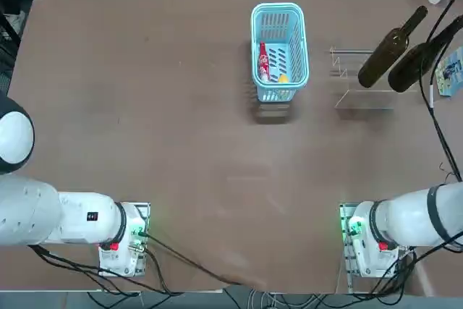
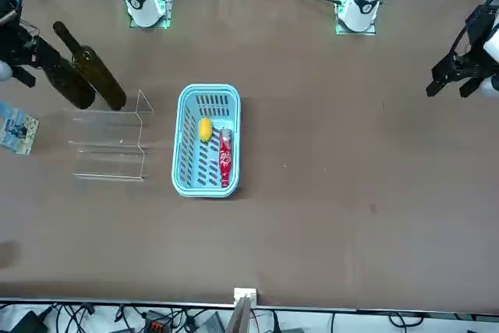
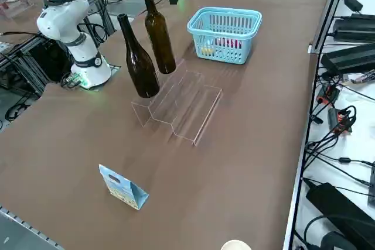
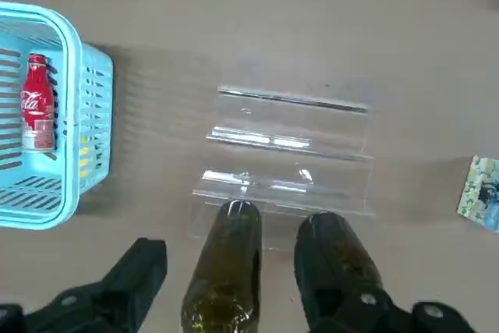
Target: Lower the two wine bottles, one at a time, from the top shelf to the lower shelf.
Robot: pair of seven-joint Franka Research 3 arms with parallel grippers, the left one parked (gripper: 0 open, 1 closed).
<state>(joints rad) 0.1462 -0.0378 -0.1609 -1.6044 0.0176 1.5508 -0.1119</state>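
My right gripper (image 4: 240,269), spread and apparently holding nothing, should centre squarely on one wine bottle (image 1: 385,57) before closing, clear of its neighbour (image 1: 416,67) at three o'clock overhead.

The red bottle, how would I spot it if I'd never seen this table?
Find the light blue basket on the brown table. Inside lies a small red bottle beside something yellow; both dark wine bottles are outside the basket.

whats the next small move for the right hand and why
Probably ease the open right hand gently inward: one wine bottle shows between its fingers, ungripped, while one finger overlaps the other bottle in the wrist view, so narrowing might clear it.
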